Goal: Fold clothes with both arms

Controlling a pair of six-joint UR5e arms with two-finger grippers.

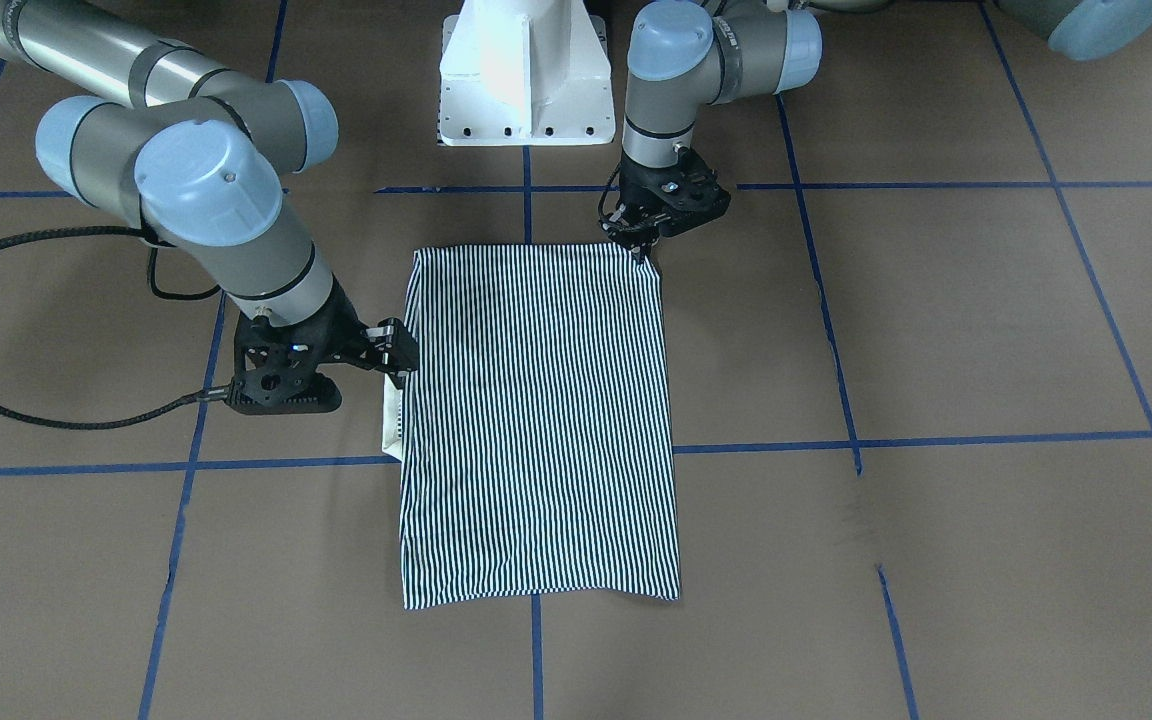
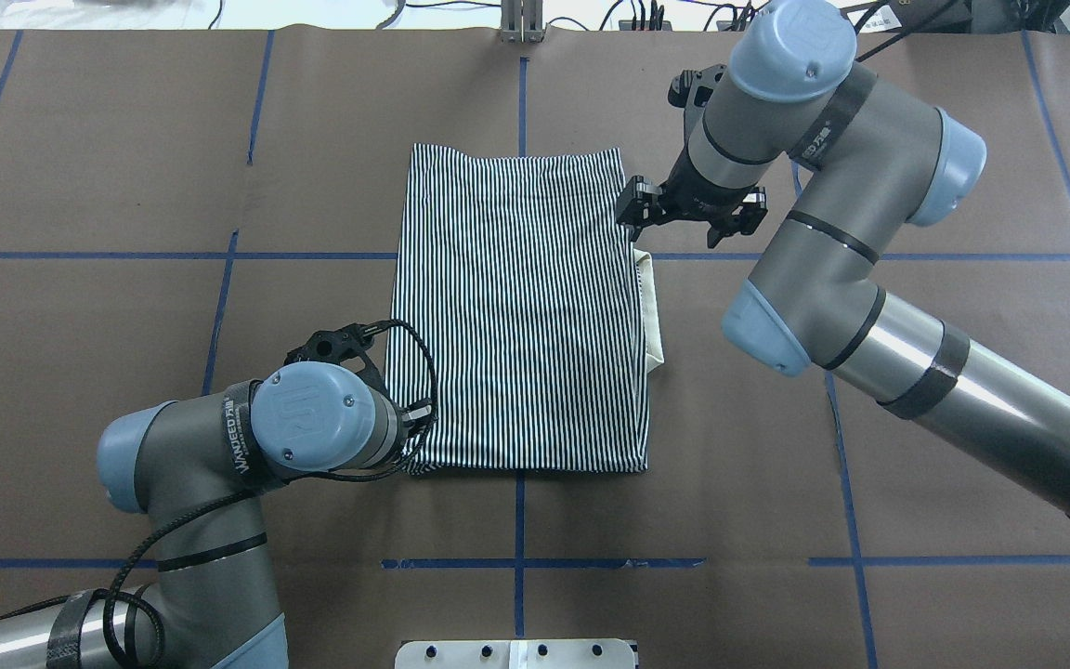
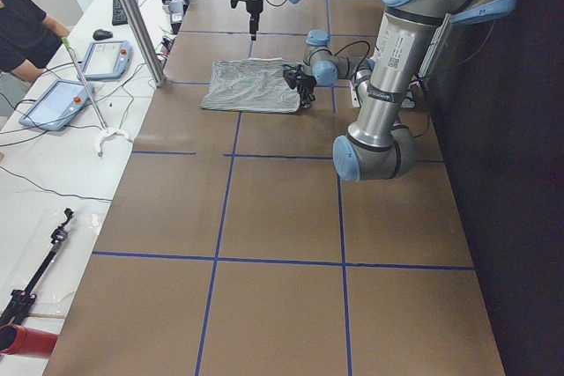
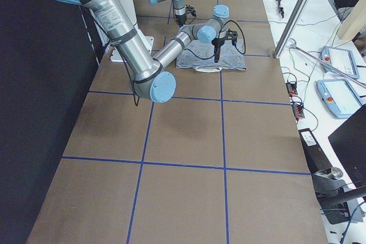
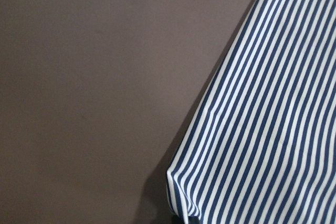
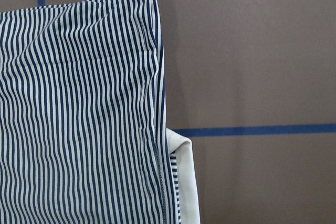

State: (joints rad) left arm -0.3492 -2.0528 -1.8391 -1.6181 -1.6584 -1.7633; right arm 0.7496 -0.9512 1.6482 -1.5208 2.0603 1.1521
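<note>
The striped polo shirt (image 1: 536,420) lies folded into a flat rectangle mid-table, and also shows in the overhead view (image 2: 516,307). Its cream collar (image 2: 651,316) sticks out from the edge on my right side. My left gripper (image 1: 642,248) is shut on the shirt's near corner. The left wrist view shows that corner (image 5: 181,211) gathered and slightly raised. In the overhead view my left wrist hides this gripper. My right gripper (image 1: 398,355) is at the shirt's collar-side edge, its jaws apart and holding nothing. The right wrist view shows the shirt edge (image 6: 157,103) and collar (image 6: 184,182) lying flat.
The white pedestal base (image 1: 526,80) stands at the robot's edge of the table. Blue tape lines (image 1: 936,440) grid the brown tabletop. A metal post (image 3: 132,15) and tablets (image 3: 106,59) stand on the operators' side, where a person sits.
</note>
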